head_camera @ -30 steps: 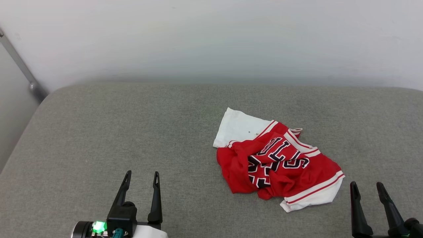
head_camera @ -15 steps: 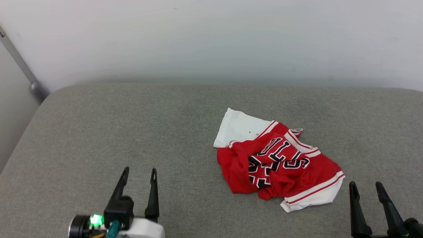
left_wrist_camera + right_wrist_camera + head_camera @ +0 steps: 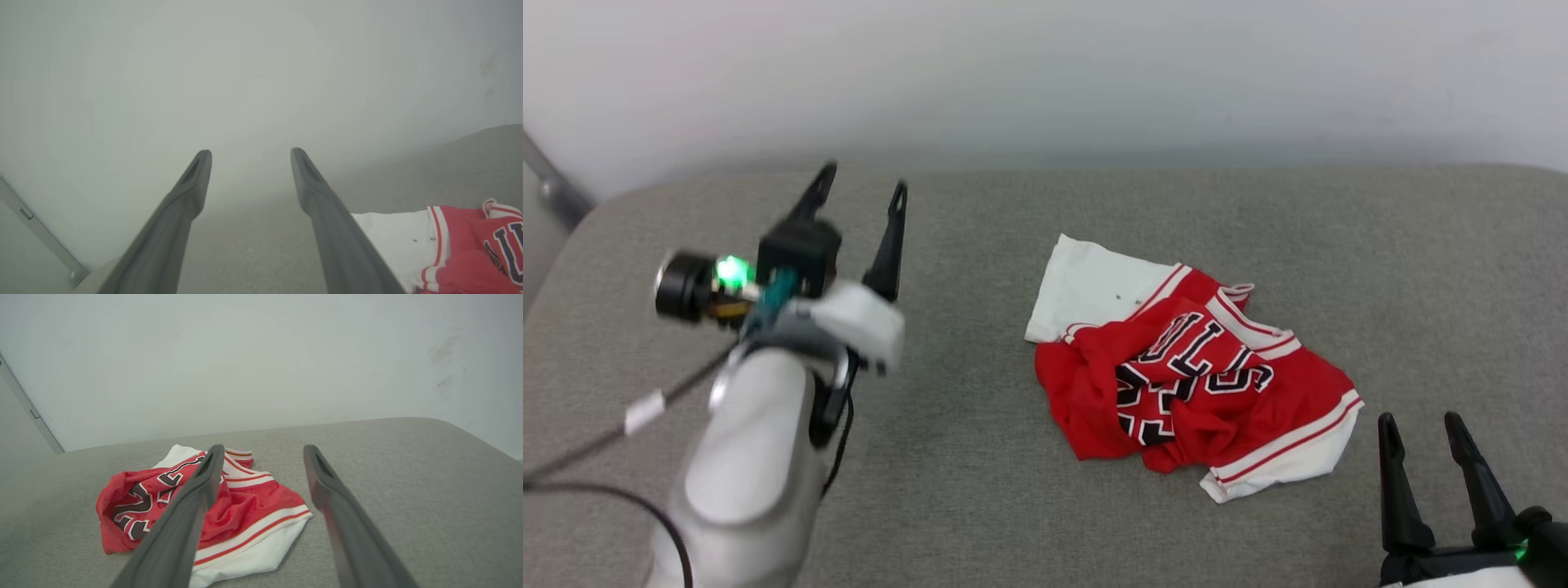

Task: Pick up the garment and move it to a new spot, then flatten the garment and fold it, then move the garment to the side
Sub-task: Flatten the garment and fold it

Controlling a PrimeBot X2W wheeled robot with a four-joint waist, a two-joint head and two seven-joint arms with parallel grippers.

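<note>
The garment (image 3: 1188,380) lies crumpled right of centre on the grey cushion (image 3: 980,457): red with white sleeves, striped trim and black lettering. It also shows in the right wrist view (image 3: 245,516) and at the lower right of the left wrist view (image 3: 461,249). My left gripper (image 3: 862,184) is raised over the cushion's left part, open and empty, well left of the garment. My right gripper (image 3: 1421,429) stands open at the lower right, just right of the garment's white sleeve, holding nothing.
A pale wall (image 3: 1045,73) runs along the cushion's far edge. A grey metal bar (image 3: 547,184) slants at the far left. The left arm's cable (image 3: 596,441) hangs over the cushion's near left part.
My left arm has lifted and reached forward, from the lower left up toward the cushion's far left. The camera tilted slightly. The garment and right gripper stayed put.
</note>
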